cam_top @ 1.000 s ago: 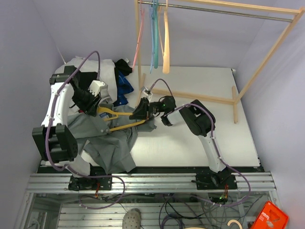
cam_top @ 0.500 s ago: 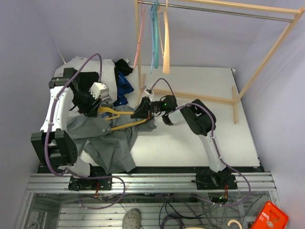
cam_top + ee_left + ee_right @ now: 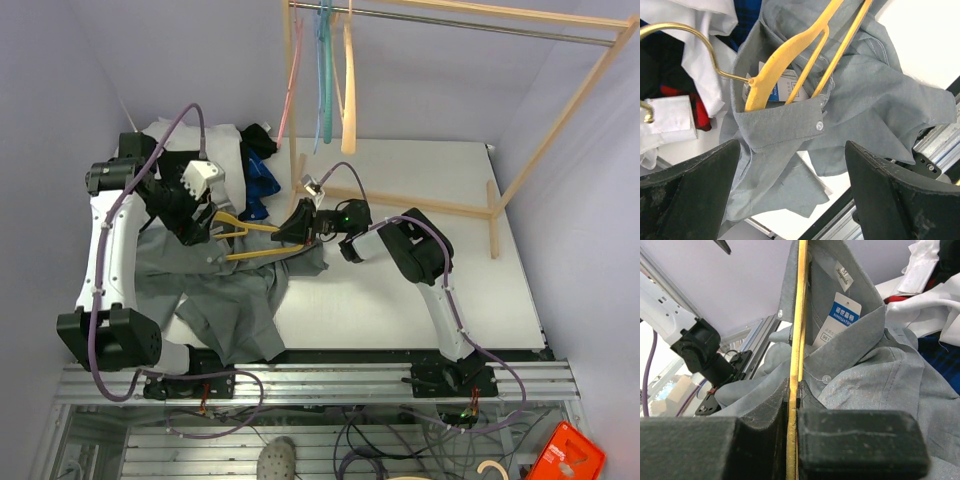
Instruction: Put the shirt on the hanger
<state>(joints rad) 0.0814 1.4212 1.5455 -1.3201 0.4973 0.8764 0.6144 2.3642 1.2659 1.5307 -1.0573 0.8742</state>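
Top external: 2 arms reach in over the left half of the white table (image 3: 400, 290), and a wooden rack (image 3: 296, 110) stands at the back.
Shirt: the grey shirt (image 3: 235, 295) lies crumpled on the near left part of the table, with its lower folds draping over the near edge.
Hanger: the yellow hanger (image 3: 262, 253) lies across the upper part of the shirt, between the 2 grippers. Its metal hook (image 3: 690, 29) reaches out over the heaped clothes.
Collar: in the left wrist view the collar (image 3: 782, 125) stands open around the hook end of the hanger. The yellow frame dips behind the buttoned collar flap, beside the blue-and-white size label (image 3: 774, 92).
Left gripper: the left gripper (image 3: 200, 230) hangs over the collar with its fingers (image 3: 695, 195) spread wide, holding nothing.
Right gripper: the right gripper (image 3: 794, 402) is pinched tight on a thin yellow bar of the hanger. The bar runs straight up out of the jaws, past the collar.
Pile: a white garment (image 3: 225, 160) and a dark blue garment (image 3: 262, 182) lie heaped at the far left, just beyond the shirt.
Rack: a pink hanger (image 3: 291, 85), a teal hanger (image 3: 323, 60) and a cream hanger (image 3: 348, 95) hang from its rail, well apart from the shirt.
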